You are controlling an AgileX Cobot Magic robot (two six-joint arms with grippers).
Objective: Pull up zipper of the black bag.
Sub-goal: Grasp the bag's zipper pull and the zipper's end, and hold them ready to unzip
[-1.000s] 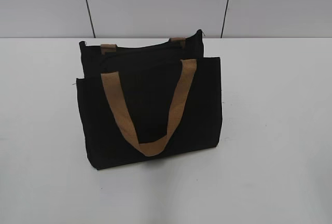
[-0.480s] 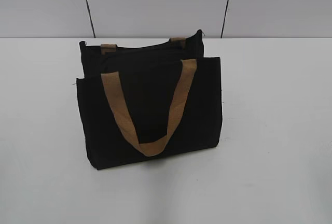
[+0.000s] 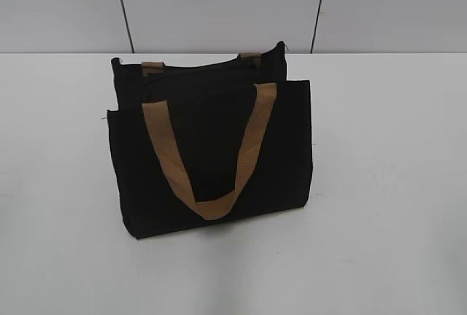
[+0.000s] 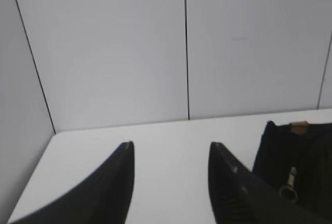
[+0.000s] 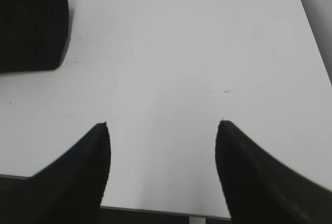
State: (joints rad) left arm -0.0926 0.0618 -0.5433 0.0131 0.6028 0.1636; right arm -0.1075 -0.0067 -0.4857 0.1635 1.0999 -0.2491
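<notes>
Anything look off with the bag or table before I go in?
Nothing stands out. The black bag stands upright on the white table, one tan handle draped down its front, and the zipper pull hangs untouched.

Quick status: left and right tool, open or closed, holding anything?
Left tool: open, holding nothing.
Right tool: open, holding nothing.

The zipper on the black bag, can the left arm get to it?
Probably yes. The left gripper is open, and the zipper hangs just right of it on the black bag, with nothing between.
</notes>
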